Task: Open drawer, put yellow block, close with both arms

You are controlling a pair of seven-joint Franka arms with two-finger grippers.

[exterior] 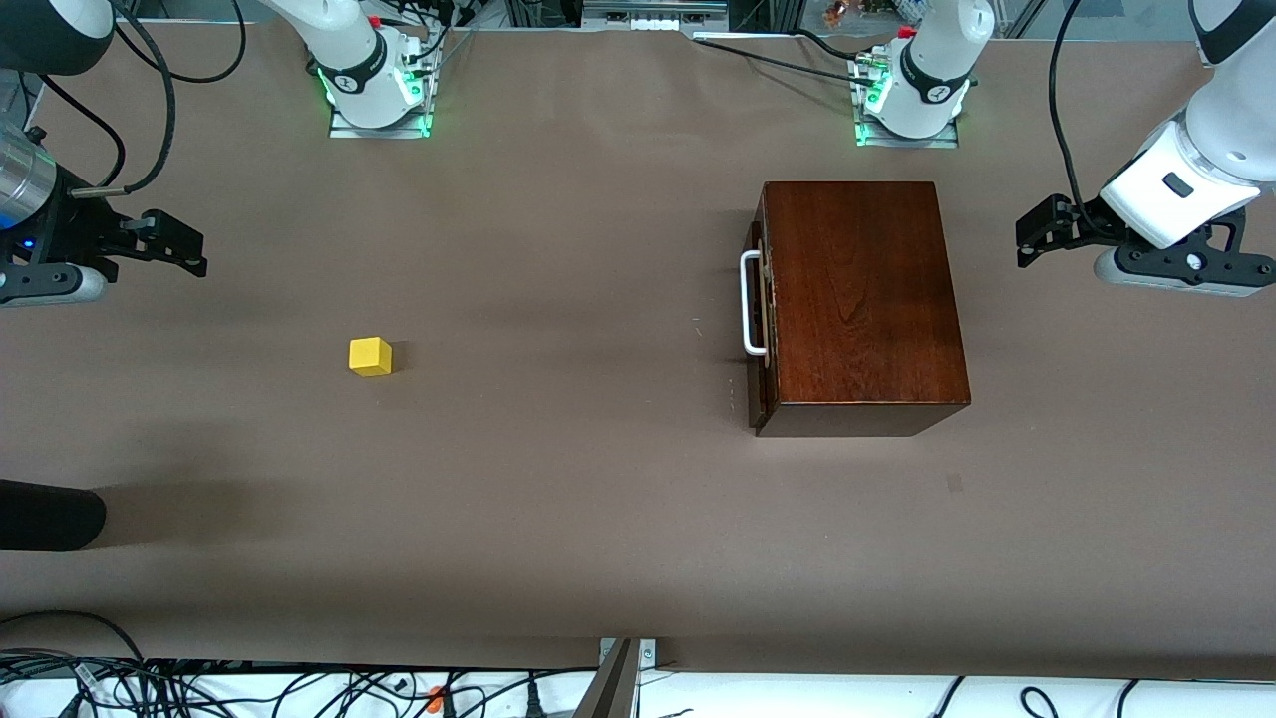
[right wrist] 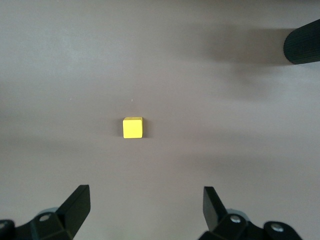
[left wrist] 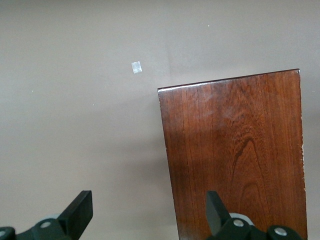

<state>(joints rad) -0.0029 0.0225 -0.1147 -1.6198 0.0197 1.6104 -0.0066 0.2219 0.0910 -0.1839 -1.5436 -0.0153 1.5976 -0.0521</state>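
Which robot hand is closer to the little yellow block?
The right gripper, open over the table at the right arm's end. The yellow block lies on the table nearby. The left gripper, open, hovers beside the wooden box.

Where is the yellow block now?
In the front view the yellow block lies alone on the table, toward the right arm's end, well apart from the wooden box.

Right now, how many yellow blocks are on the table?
1. The yellow block sits on the bare table toward the right arm's end, well apart from the wooden box. The closed drawer could hide more.
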